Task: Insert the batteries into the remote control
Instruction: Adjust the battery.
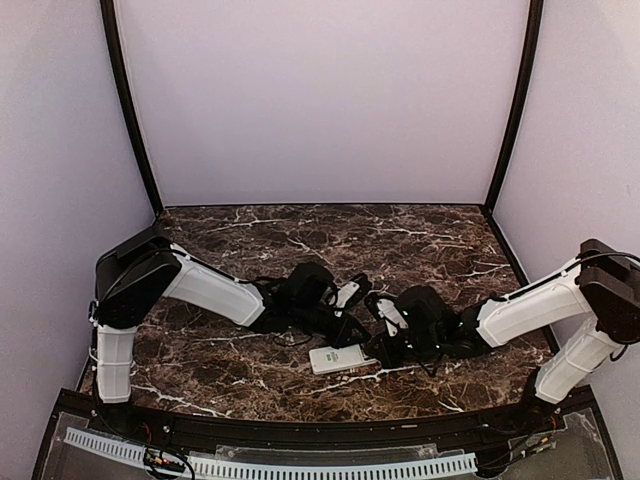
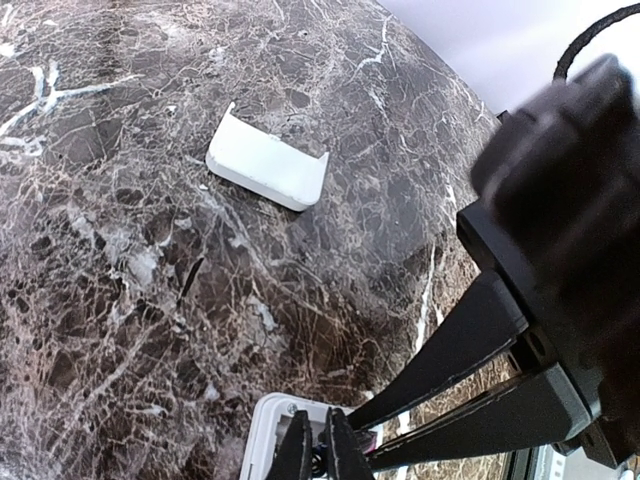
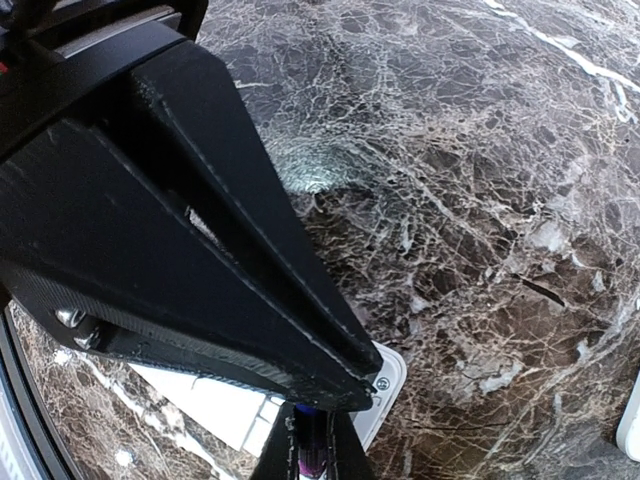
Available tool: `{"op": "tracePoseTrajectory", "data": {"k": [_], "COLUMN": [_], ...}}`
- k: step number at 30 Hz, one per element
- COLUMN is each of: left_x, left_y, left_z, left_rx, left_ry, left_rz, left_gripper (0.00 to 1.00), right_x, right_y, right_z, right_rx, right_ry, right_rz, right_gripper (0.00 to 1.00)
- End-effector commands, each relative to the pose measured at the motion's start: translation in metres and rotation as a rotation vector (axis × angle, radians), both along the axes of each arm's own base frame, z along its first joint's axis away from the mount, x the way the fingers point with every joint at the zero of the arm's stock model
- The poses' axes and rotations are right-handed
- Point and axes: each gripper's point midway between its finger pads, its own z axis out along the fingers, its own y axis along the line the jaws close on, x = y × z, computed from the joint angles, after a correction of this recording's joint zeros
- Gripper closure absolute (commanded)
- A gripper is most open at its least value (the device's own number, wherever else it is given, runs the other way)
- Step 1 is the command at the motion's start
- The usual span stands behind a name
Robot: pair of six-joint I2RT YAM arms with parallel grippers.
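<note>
The white remote control (image 1: pixel 340 358) lies flat near the table's front edge, with its open battery bay at the end under both grippers. My right gripper is shut on a dark bluish-purple battery (image 3: pixel 315 455) and holds it at the bay. A bit of that battery shows in the left wrist view (image 2: pixel 368 440). My left gripper is shut, with its tips down on the bay end of the remote (image 3: pixel 392 372), right beside the right tips. No other battery is in view.
A white curved battery cover (image 2: pixel 268 160) lies loose on the dark marble table (image 1: pixel 430 240) beyond the remote, and its edge shows in the right wrist view (image 3: pixel 632 425). A thin dark sliver (image 2: pixel 190 280) lies between the cover and the remote. Lilac walls close three sides.
</note>
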Motion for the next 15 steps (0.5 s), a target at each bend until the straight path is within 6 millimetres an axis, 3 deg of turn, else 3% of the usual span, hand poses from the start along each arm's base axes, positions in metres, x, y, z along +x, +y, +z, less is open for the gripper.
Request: {"op": "tracePoseTrajectory", "data": {"k": [1, 14, 15], "left_x": [-0.0177, -0.0248, -0.0254], "left_y": [0.012, 0.0136, 0.0137], "left_z": [-0.0303, -0.0334, -0.0332], "left_rx": [0.085, 0.083, 0.082], "left_ry": [0.074, 0.107, 0.11], "left_rz": [-0.041, -0.061, -0.063], "left_gripper": [0.96, 1.0, 0.94], "right_x": [-0.0109, -0.0063, -0.0062], "right_y": [-0.0149, -0.0178, -0.019], "right_z": [-0.0148, -0.0161, -0.0173], "right_rx": [-0.072, -0.084, -0.087], "right_ry": [0.034, 0.031, 0.034], "right_rz": [-0.003, -0.043, -0.049], "right_gripper": [1.0, 1.0, 1.0]}}
